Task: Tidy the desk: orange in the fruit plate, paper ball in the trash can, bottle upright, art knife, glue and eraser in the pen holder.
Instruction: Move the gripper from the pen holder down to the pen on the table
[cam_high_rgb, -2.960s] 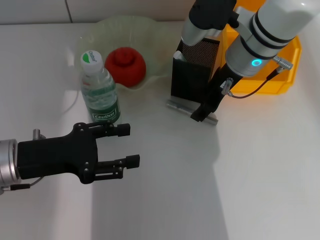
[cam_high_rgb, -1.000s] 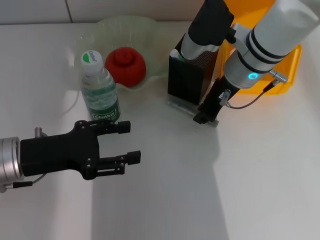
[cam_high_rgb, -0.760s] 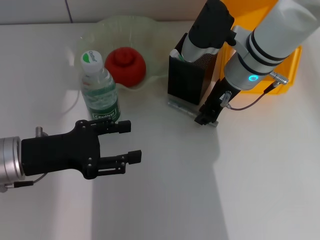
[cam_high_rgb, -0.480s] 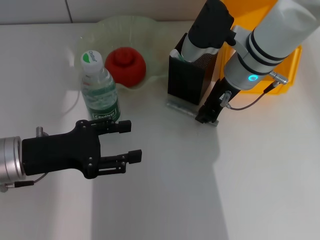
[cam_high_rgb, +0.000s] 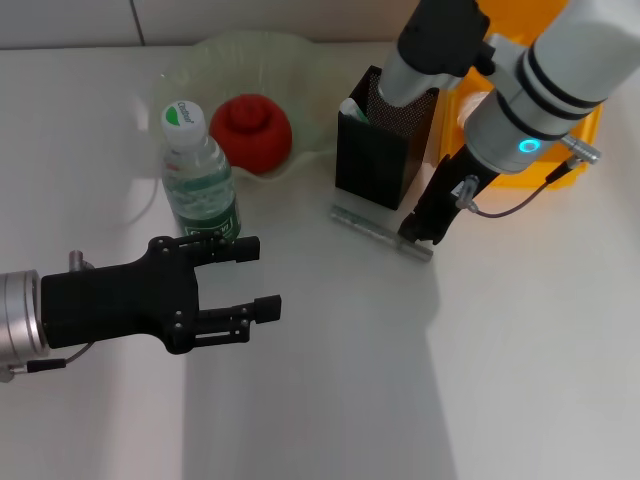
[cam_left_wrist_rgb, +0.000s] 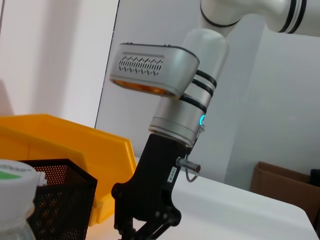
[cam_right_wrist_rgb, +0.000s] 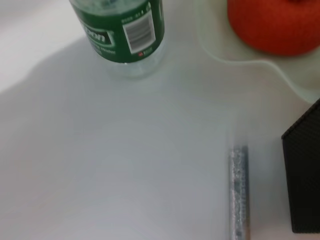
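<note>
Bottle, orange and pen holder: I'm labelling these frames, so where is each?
bottle (cam_high_rgb: 203, 192), head view, green label.
orange (cam_high_rgb: 251, 133), head view, its upper side.
pen holder (cam_high_rgb: 372, 166), head view, front solid wall.

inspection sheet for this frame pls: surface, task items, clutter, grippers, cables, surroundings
Surface: white desk, bare in front.
Orange: in the fruit plate.
Bottle: upright beside the plate.
Pen holder: upright, something pale poking out at one corner.
Silver stick: flat on the desk at the holder's foot, likely the art knife.
Trash can: behind the right arm, inside hidden.
Paper ball, glue, eraser: nothing seen.
Clutter: nothing seen.
Left gripper: open, empty, near the bottle.
Right gripper: at the stick's end by the holder.
Cables: dark lead looped at the right wrist.
Surroundings: cardboard box beyond the desk.
</note>
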